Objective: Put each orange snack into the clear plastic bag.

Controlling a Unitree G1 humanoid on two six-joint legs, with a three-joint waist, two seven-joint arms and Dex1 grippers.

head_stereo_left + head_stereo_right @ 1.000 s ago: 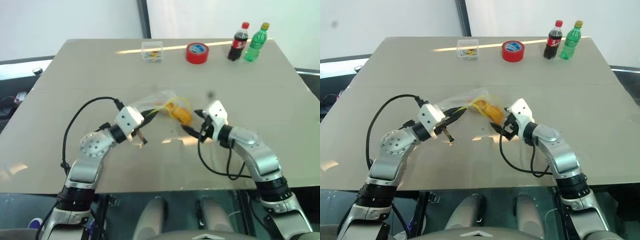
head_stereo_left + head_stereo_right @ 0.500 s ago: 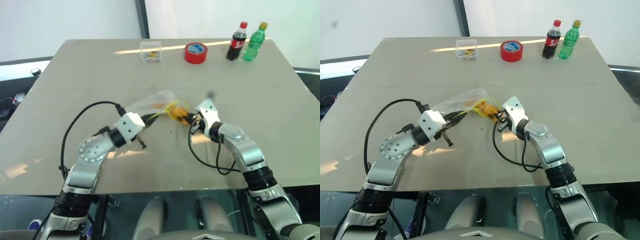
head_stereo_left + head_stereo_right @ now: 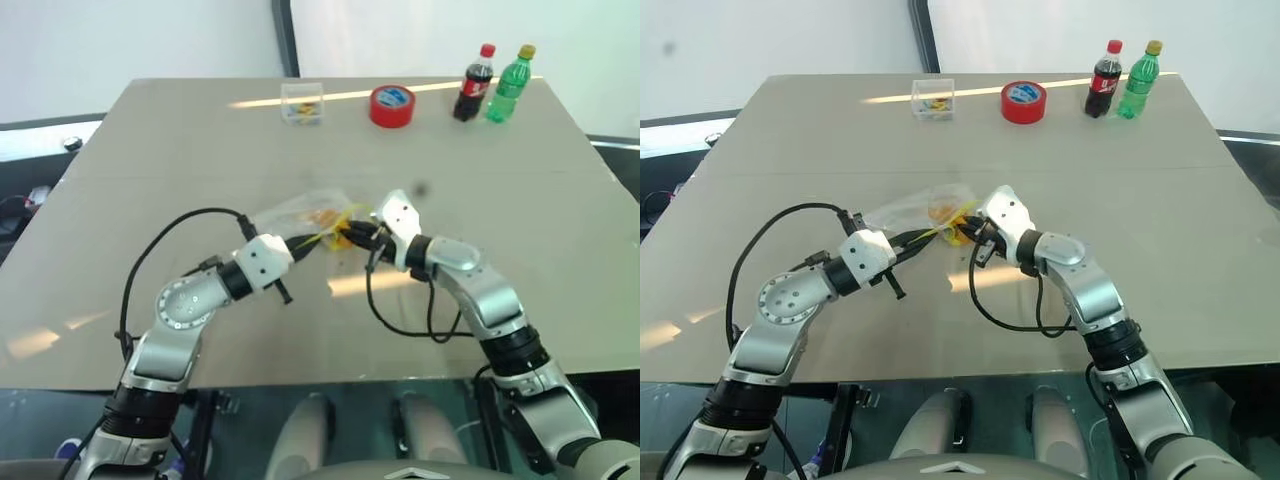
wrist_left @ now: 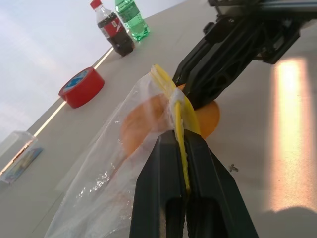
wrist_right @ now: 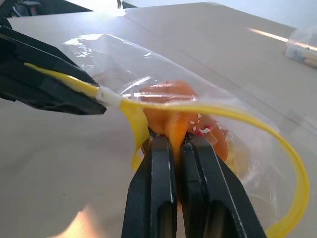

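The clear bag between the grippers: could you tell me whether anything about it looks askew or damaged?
Nothing looks damaged. The bag hangs crumpled with its yellow strip bowed open, pinched by the left gripper, while the right gripper holds an orange snack at the mouth.

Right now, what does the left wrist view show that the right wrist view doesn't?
Left wrist view alone: the red tape roll, the dark cola bottle and the green plastic bottle, far across the tan table.

Right wrist view alone: the right gripper shut on an orange wrapped snack at the bag's mouth.

Both: the clear plastic bag, its yellow seal strip pinched by the left gripper.
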